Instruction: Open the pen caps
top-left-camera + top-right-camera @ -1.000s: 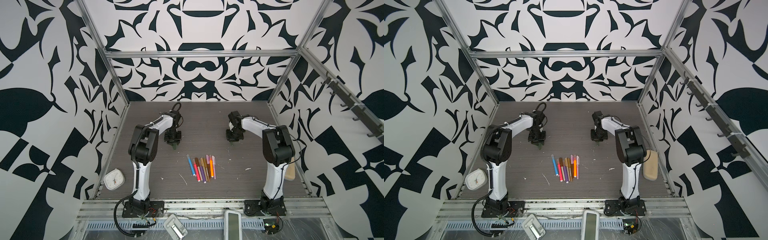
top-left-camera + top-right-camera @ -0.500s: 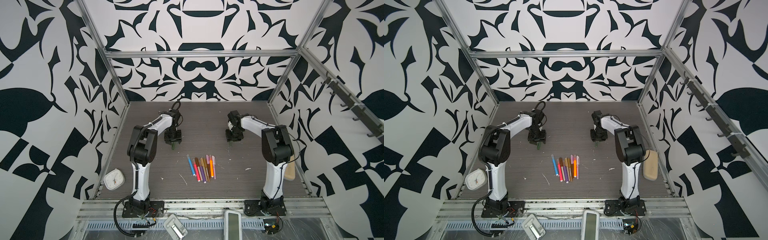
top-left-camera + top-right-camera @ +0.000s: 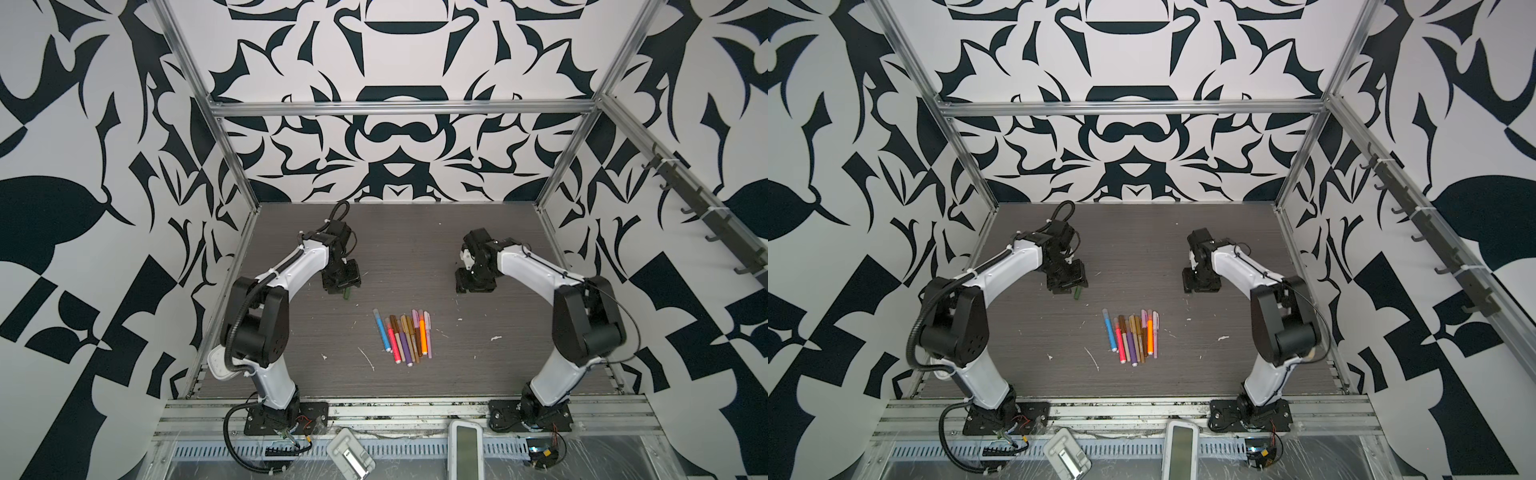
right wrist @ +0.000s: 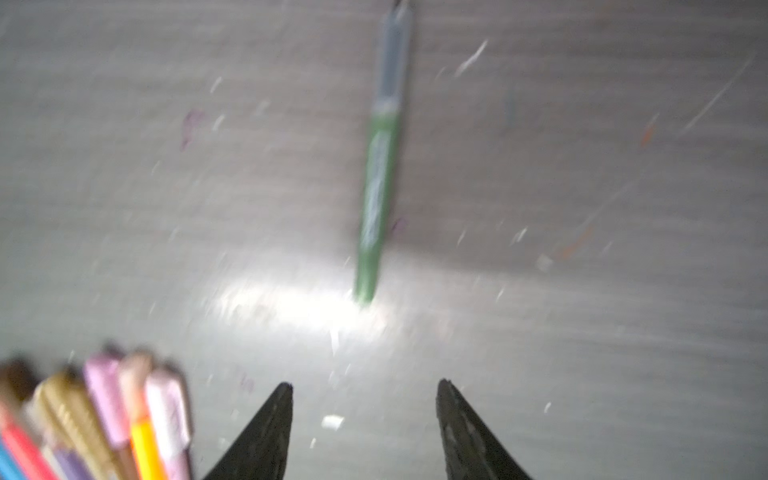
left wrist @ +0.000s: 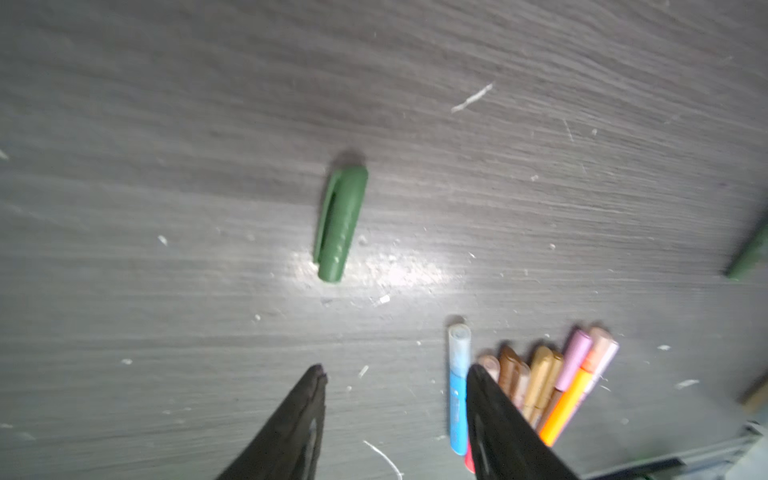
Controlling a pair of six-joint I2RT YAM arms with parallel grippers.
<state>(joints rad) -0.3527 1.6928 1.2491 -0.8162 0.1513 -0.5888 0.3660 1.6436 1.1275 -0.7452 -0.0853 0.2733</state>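
Left wrist view, my left claw (image 5: 395, 370) is standing parted and gripping nothing, one green cap (image 5: 341, 224) is lying flat on the table (image 5: 166, 124) just ahead of its tips, untouched; in the right wrist view my right claw (image 4: 365, 384) is likewise gaping empty, one green pen (image 4: 376, 199) lying beyond it, blurred; roughly nine capped pens (image 3: 405, 336) are lying in a row between my arms.

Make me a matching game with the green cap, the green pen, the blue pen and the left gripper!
Things:
1. green cap
2. green pen
3. blue pen
4. left gripper

Descriptions:
a. long, lying alone, tip bare
b. jaws apart, holding nothing
c. short, lying alone, off its pen
d. at the left end of the row of pens in a top view

Pairs: 1-c, 2-a, 3-d, 4-b.
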